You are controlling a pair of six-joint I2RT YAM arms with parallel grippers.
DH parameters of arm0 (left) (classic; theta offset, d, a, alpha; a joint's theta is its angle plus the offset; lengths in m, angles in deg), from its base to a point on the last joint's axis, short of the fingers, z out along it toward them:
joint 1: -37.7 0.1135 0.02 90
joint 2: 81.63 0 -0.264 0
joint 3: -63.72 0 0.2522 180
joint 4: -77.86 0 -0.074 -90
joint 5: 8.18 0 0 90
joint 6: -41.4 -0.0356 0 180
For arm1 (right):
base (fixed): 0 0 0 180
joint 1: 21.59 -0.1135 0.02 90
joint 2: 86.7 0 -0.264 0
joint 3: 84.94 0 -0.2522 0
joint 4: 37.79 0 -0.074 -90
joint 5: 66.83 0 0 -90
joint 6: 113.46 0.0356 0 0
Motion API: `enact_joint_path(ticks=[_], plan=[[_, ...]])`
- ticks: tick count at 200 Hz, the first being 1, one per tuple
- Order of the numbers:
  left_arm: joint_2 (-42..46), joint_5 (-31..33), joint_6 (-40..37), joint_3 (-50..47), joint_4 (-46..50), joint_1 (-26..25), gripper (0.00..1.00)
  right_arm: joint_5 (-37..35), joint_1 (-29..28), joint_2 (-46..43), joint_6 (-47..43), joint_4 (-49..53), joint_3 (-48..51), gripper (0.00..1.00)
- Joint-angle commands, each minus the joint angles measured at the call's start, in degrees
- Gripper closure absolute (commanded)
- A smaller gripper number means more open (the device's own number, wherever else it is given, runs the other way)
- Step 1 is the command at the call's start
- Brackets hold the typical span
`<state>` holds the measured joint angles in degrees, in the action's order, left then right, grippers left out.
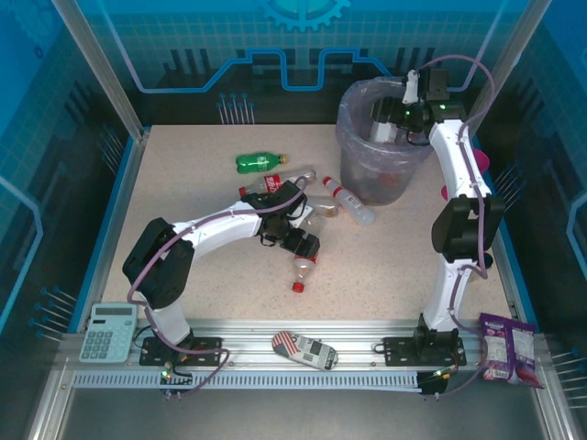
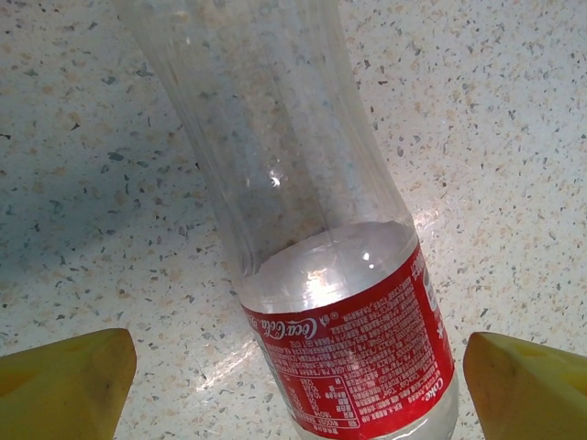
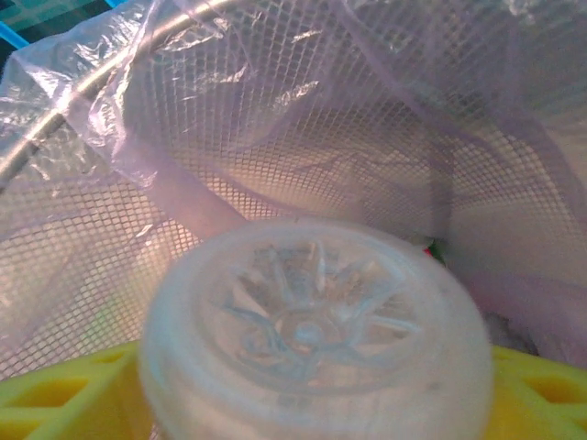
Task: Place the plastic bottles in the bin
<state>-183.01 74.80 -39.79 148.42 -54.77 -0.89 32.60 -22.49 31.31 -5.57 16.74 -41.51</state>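
You can read the white script "Coca-Cola" on the red label (image 2: 358,362) of the clear bottle (image 2: 293,202) at the bottom centre of the left wrist view, and "Coke" at the label's lower right edge. The small print beneath is too fine to read.

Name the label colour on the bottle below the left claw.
The label is red with white lettering, best in the left wrist view.

Clear red-lbl'd bottle (image 2: 303,229); lilac-lined grey mesh bin (image 1: 362,179).

Pale green calculator (image 1: 108,332), flag-patterned gadget (image 1: 304,348), purple snack packets (image 1: 507,348), speckled table (image 1: 183,197)
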Motion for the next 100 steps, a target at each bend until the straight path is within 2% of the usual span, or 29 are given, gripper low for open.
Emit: enact_joint_path(ticks=[1, 24, 53, 75, 100], plan=[[-0.71, 1.13, -1.36, 1.82, 2.29, -0.48, 0.07, -0.83, -0.7, -0.39, -1.21, 4.13, -4.98, 0.16], [-0.7, 1.22, -1.43, 1.87, 2.39, -0.48, 0.07, -2.93, -0.68, -0.73, -3.22, 7.32, -9.91, 0.11], [-0.74, 1.49, -1.36, 1.68, 2.5, -0.58, 0.07, -5.13, -0.59, -2.77, -5.11, 9.15, -11.83, 0.12], [-0.91, 1.74, -1.48, 1.57, 2.51, -0.6, 0.09, -4.73, -0.67, -3.93, -5.41, 8.67, -10.43, 0.18], [-1.09, 1.91, -1.68, 1.9, 2.76, -0.6, 0.11, -3.8, -1.07, -2.59, -5.37, 9.21, -10.22, 0.32]])
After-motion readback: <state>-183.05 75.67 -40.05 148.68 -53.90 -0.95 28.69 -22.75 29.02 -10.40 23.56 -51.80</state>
